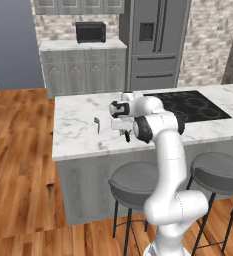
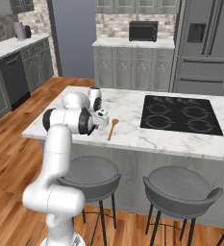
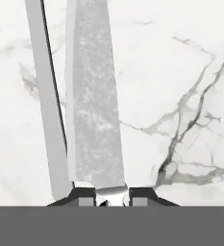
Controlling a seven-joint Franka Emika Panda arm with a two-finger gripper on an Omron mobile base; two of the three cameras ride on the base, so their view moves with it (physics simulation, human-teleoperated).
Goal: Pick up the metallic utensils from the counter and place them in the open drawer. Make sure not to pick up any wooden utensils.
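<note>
My pincer [image 3: 111, 196] hangs low over the worktop [image 1: 78, 132], near its front edge and toward its left end. A knife [image 3: 92, 96] is held in it, the blade running away from my fingertips [image 3: 84, 194], which sit on either side of its near end. In the left base view a spoon [image 1: 97, 123] lies on the worktop to the left of my hand, apart from it. In the right base view a wooden spoon [image 2: 113, 128] lies just right of my hand, near the front edge. The cooktop [image 2: 180, 114] is set into the worktop further right. Two stools [image 2: 180, 190] stand in front of the worktop, below its edge. Behind the worktop, a microwave [image 2: 143, 30] rests on a rear counter [image 2: 132, 42], with the fridge [image 2: 205, 43] to its right.
</note>
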